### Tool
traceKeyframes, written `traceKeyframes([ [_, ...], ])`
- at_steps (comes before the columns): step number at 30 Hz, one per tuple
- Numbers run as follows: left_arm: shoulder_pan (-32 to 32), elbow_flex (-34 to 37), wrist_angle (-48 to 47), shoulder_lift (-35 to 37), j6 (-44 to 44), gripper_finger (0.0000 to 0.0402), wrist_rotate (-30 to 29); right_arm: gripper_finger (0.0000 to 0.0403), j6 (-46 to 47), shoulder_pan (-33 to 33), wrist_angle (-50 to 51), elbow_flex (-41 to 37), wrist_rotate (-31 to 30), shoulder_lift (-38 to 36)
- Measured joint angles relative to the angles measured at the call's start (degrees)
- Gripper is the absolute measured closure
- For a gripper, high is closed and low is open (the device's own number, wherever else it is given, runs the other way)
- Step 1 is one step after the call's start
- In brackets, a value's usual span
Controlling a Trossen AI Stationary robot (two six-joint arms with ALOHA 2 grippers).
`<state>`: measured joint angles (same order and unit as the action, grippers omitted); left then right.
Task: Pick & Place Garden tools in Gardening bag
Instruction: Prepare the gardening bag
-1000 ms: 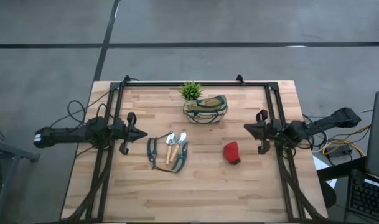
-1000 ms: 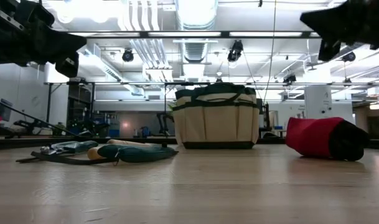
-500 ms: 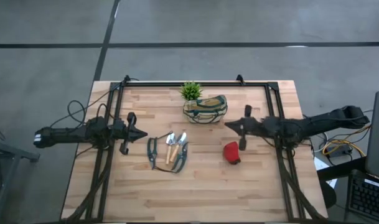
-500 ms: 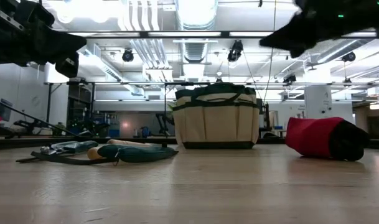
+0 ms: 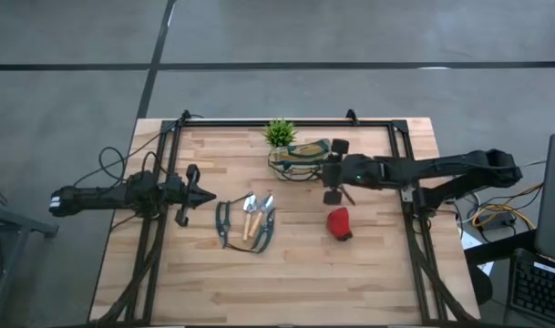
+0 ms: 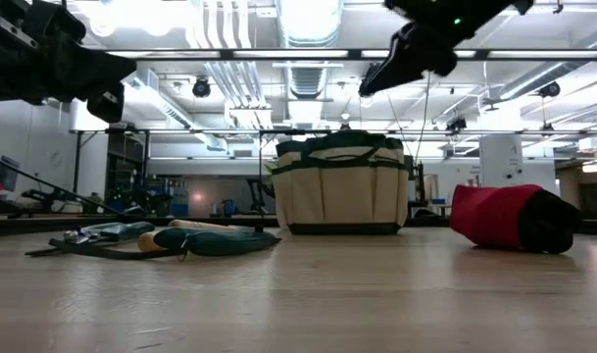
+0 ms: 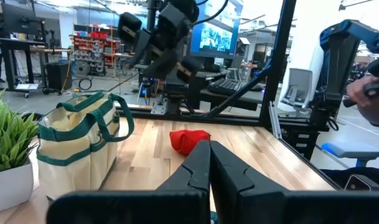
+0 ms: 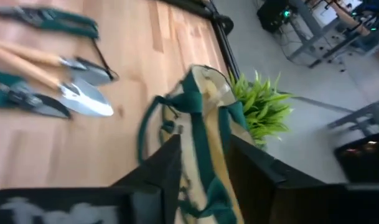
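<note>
At the back middle of the worktop (image 5: 368,273) stands the gardening bag (image 5: 300,161), upright, just beside a small potted plant (image 5: 279,134). The tools (image 5: 248,219) lie together nearer the middle, the red lump (image 5: 339,222) apart to their right. My right gripper (image 5: 330,171) hangs above the bag's right end, jaws narrowly parted, holding nothing. My left gripper (image 5: 197,194) waits left of the tools, jaws closed.

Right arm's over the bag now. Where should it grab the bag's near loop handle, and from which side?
Judging by the views, take the gardening bag by the top of its green loop handle, coming straight down. The loop arches up clear of the rim, leaving room for the right gripper fingers either side.
</note>
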<state>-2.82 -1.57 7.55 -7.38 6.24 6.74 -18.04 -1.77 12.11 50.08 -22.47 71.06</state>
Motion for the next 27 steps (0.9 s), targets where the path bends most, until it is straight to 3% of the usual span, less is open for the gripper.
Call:
traceKeyframes([
  [10,0.0,0.0,0.0,0.0,0.0,0.0396,0.0,0.0238,-4.4,-6.2,1.7,4.8,-0.2,10.5],
  [16,0.0,0.0,0.0,0.0,0.0,0.0396,0.0,0.0249,-5.1,-7.8,3.6,6.8,-3.2,13.4],
  [27,0.0,0.0,0.0,0.0,0.0,0.0396,0.0,0.0278,-6.7,-8.2,3.6,6.9,-7.1,12.0],
])
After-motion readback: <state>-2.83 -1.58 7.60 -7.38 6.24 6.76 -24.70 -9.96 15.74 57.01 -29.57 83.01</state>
